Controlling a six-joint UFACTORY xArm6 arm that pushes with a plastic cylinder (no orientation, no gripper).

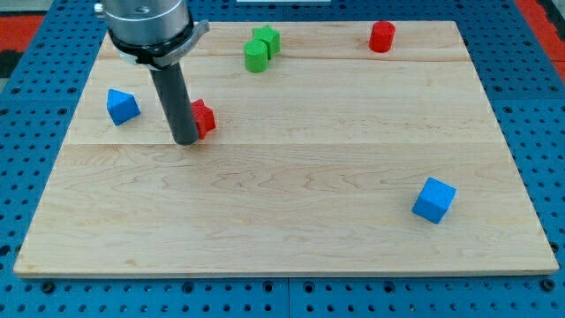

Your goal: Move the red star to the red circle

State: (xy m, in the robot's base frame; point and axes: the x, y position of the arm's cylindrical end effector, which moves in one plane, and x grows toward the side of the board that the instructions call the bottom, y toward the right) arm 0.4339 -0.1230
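While my tip (185,140) is just in front of the red star's (204,117) left side, bare wood runs right. Far right, the red circle (381,36) sits at the board's (291,230) far edge.

A silver-grey metal collar carries my dark cylindrical rod (177,97).

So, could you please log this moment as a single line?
my tip: just in front of red star, on its near left | red circle: top right, far from star | push: not yet done
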